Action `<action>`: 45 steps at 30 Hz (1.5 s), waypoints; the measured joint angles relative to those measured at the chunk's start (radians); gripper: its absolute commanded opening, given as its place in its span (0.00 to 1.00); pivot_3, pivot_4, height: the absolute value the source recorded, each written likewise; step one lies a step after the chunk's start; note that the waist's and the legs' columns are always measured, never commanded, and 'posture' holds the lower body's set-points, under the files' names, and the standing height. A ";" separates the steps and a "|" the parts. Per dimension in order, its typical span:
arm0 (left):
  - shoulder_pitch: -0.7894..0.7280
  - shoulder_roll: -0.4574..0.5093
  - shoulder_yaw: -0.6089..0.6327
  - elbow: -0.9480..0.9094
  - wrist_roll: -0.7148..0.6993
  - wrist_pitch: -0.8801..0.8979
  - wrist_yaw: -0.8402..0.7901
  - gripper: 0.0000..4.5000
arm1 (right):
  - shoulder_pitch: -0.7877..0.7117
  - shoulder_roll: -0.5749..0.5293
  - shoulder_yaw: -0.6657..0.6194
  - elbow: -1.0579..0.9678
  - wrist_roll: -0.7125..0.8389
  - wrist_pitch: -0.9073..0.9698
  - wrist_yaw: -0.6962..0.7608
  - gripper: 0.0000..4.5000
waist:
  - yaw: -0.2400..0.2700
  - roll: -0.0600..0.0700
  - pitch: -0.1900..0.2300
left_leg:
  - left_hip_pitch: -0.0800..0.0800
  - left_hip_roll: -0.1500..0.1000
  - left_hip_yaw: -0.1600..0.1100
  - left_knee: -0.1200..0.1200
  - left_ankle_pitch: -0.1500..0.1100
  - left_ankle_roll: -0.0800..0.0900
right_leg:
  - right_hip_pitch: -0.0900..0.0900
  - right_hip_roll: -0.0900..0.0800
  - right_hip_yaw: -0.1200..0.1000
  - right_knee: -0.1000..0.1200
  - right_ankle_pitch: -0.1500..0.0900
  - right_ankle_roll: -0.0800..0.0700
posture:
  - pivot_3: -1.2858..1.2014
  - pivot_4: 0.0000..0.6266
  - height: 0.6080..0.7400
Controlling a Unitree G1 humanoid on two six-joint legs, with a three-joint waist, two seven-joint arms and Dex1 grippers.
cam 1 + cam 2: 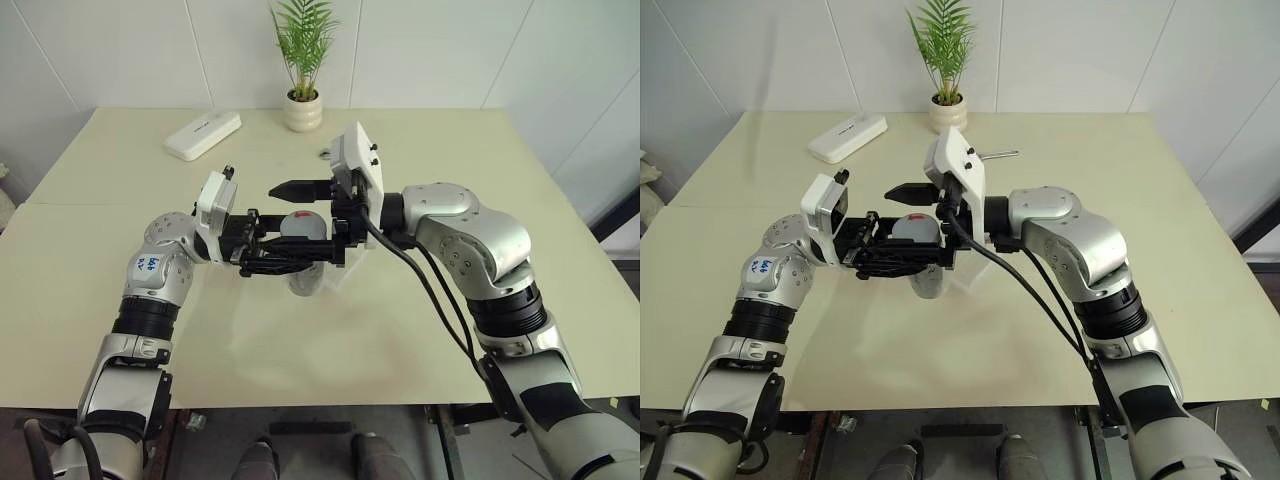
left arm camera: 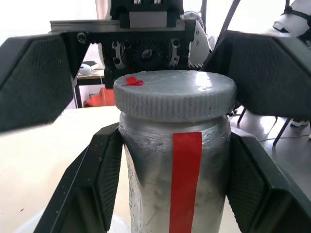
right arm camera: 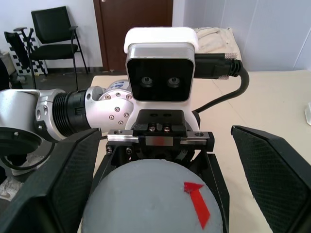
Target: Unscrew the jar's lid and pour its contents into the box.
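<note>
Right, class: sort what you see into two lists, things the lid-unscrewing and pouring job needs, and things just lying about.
Belongs to the job:
jar
lid
box, partly hidden under the grippers
left gripper, shut on the jar
right gripper, open around the lid

Just lying about:
potted plant
white oblong case

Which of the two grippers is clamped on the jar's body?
The left gripper: its fingers press the jar below the lid. The right gripper stands open with its fingers either side of the lid.

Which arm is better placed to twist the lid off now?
The right. Its open right gripper straddles the lid, while the left gripper is clamped on the jar body below.
</note>
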 measured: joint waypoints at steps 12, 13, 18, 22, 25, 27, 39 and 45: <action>0.000 0.000 0.001 0.001 0.000 0.004 0.000 0.58 | 0.011 -0.016 0.003 -0.029 -0.021 0.003 -0.007 1.00 | 0.002 0.000 0.000 | 0.000 0.000 0.000 0.000 0.000 0.000 | 0.000 0.000 0.000 0.000 0.000 0.000 | 0.52 0.24 1.00; 0.001 0.000 0.001 0.000 0.000 0.005 0.000 0.58 | 0.018 -0.030 0.000 -0.045 -0.020 0.011 -0.010 1.00 | 0.002 0.000 0.000 | 0.000 0.000 0.000 0.000 0.000 0.000 | 0.000 0.000 0.000 0.000 0.000 0.000 | 0.52 0.24 1.00; 0.003 0.004 0.004 0.000 0.000 0.006 0.000 0.58 | 0.049 -0.068 -0.030 -0.101 -0.006 0.050 -0.021 1.00 | 0.001 0.000 0.000 | 0.000 0.000 0.000 0.000 0.000 0.000 | 0.000 0.000 0.000 0.000 0.000 0.000 | 0.52 0.24 1.00; 0.006 0.005 0.005 -0.003 0.000 0.006 0.000 0.58 | 0.061 -0.087 -0.038 -0.137 0.002 0.075 -0.038 1.00 | 0.002 0.000 0.000 | 0.000 0.000 0.000 0.000 0.000 0.000 | 0.000 0.000 0.000 0.000 0.000 0.000 | 0.52 0.24 1.00; 0.009 0.008 0.010 -0.003 0.000 0.011 0.000 0.58 | 0.069 -0.106 -0.052 -0.158 0.013 0.093 -0.041 1.00 | 0.002 0.000 0.000 | 0.000 0.000 0.000 0.000 0.000 0.000 | 0.000 0.000 0.000 0.000 0.000 0.000 | 0.52 0.24 1.00; 0.009 0.008 0.011 -0.003 0.000 0.013 0.000 0.58 | 0.073 -0.112 -0.057 -0.162 0.019 0.095 -0.041 1.00 | 0.002 0.000 0.000 | 0.000 0.000 0.000 0.000 0.000 0.000 | 0.000 0.000 0.000 0.000 0.000 0.000 | 0.52 0.24 1.00; 0.009 0.008 0.011 -0.003 0.000 0.016 0.000 0.58 | 0.089 -0.149 -0.070 -0.196 0.036 0.116 -0.044 1.00 | 0.002 0.000 0.000 | 0.000 0.000 0.000 0.000 0.000 0.000 | 0.000 0.000 0.000 0.000 0.000 0.000 | 0.52 0.24 1.00; 0.009 0.008 0.010 -0.003 0.001 0.016 0.000 0.58 | 0.100 -0.165 -0.070 -0.205 0.043 0.120 -0.047 1.00 | 0.002 0.000 0.000 | 0.000 0.000 0.000 0.000 0.000 0.000 | 0.000 0.000 0.000 -0.001 0.000 0.000 | 0.52 0.24 1.00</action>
